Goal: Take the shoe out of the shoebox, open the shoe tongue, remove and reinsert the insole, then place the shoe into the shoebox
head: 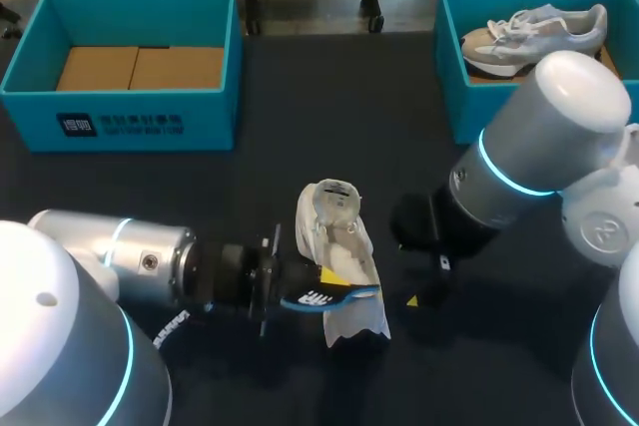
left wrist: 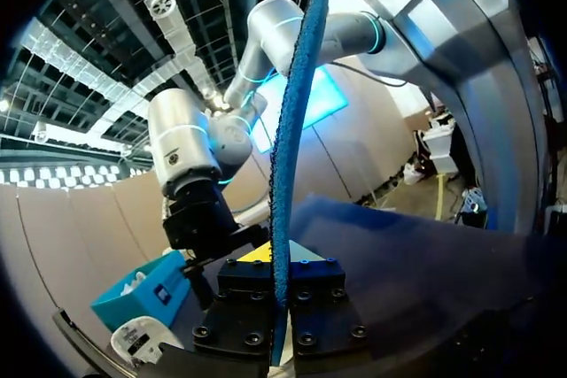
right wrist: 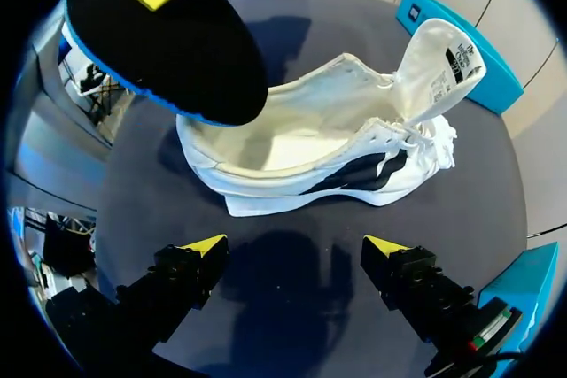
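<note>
White shoe (head: pixel 337 236) sits on the dark table (head: pixel 300 157) between both arms, its tongue (right wrist: pixel 438 59) pulled up. The left gripper (head: pixel 324 291) pinches the black, blue-edged insole (right wrist: pixel 168 50) over the heel end. The right gripper (right wrist: pixel 301 258) hangs just beside the shoe, fingers spread wide.

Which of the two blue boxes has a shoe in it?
The far-right box holds a pale shoe; the far-left box shows only its brown floor.

Two shoeboxes (head: pixel 210 122), two shoes (head: pixel 344 236), and seemingly one insole (right wrist: pixel 177 59).
</note>
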You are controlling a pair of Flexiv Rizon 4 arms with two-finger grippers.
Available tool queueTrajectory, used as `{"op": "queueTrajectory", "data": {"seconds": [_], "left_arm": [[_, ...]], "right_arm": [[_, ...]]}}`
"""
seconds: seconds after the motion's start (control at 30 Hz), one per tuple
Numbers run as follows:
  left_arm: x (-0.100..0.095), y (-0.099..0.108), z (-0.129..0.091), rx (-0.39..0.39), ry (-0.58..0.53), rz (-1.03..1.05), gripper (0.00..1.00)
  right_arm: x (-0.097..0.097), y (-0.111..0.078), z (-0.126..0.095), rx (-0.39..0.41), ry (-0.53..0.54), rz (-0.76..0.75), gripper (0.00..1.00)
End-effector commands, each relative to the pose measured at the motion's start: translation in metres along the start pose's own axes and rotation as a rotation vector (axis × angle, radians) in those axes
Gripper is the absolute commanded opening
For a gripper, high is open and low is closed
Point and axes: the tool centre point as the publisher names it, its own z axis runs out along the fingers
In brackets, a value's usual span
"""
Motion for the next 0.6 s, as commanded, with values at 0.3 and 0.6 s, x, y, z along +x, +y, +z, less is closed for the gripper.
{"op": "queueTrajectory", "data": {"seconds": [0.3,0.6], "left_arm": [[0.0001,0.0031,0.0092,-0.008,-0.083,-0.011,0.0],[-0.0013,0.0098,0.0127,-0.026,-0.131,-0.038,0.0]], "right_arm": [[0.0012,-0.001,-0.0005,-0.002,-0.001,-0.001,1.0],[0.0012,-0.001,-0.0005,-0.002,-0.001,-0.001,1.0]]}}
